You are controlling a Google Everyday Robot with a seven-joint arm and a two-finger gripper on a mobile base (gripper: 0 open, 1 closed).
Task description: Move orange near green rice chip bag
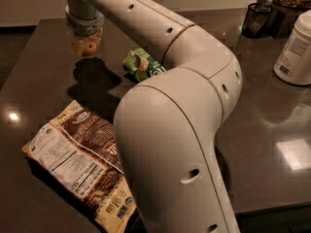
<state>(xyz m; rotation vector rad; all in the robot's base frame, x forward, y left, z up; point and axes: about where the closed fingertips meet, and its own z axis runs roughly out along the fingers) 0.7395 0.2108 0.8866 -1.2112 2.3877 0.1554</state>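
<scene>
Gripper: you find the gripper [84, 48] at the upper left of the camera view, hanging from the wrist and pointing down over the far-left part of the table [257, 115].
Fingers: you see them closed narrowly on the orange [90, 46], which shows between their pale, see-through pads.
Orange: it sits inside the gripper, left of the green rice chip bag [141, 65] and apart from it, with bare tabletop between the two.
Shadow: a dark shadow [92, 77] lies on the table just below the gripper and the fruit, so the orange looks to you to be held off the surface.
Green rice chip bag: it lies crinkled on the table near the middle of the view; the arm [194, 67] covers its right end, so you see only part of it.
Arm: its thick cream links sweep from the lower middle up and across to the upper left, filling much of your view.
Brown-and-cream bag: the brown-and-cream bag [80, 161] lies flat at the lower left, nutrition label up, well apart from the gripper.
Far right: a white container [296, 50] stands at the right edge, with a black mesh cup [256, 17] behind it.
</scene>
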